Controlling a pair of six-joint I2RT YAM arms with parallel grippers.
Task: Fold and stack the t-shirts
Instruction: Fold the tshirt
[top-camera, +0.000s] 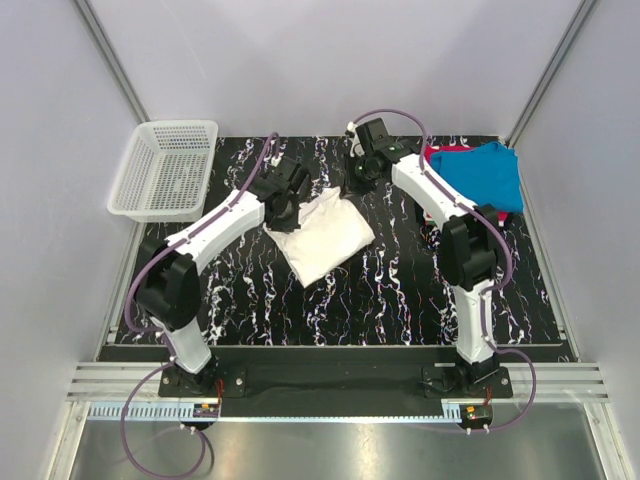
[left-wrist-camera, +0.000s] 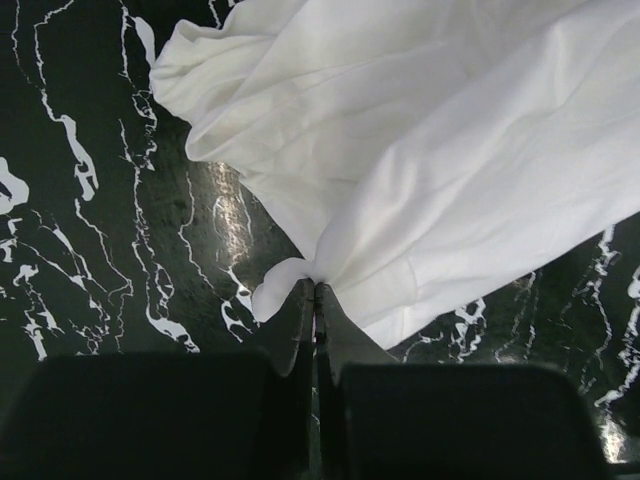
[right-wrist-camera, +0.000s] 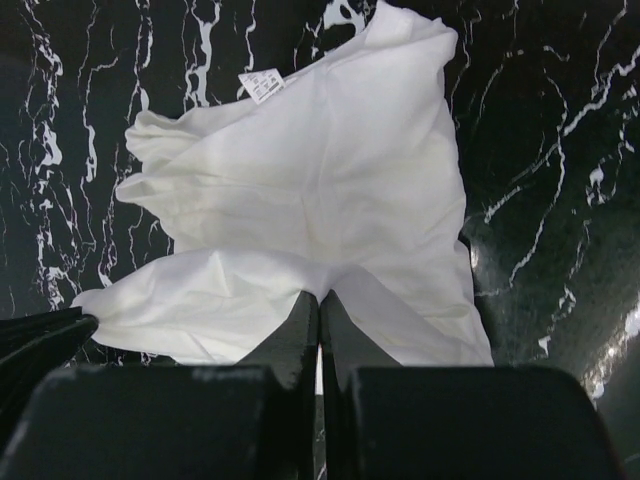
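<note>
T-shirt (right-wrist-camera: 330, 190), white, small sewn label (right-wrist-camera: 262, 85), lettering unreadable, both jaws pinching it

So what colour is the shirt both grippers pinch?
White t-shirt, no print showing; clearest in the left wrist view.

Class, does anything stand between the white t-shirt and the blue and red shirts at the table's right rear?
Only the right arm's forearm crosses that gap; no loose object shows on the table there. The left gripper and right gripper pinch the white t-shirt.
</note>
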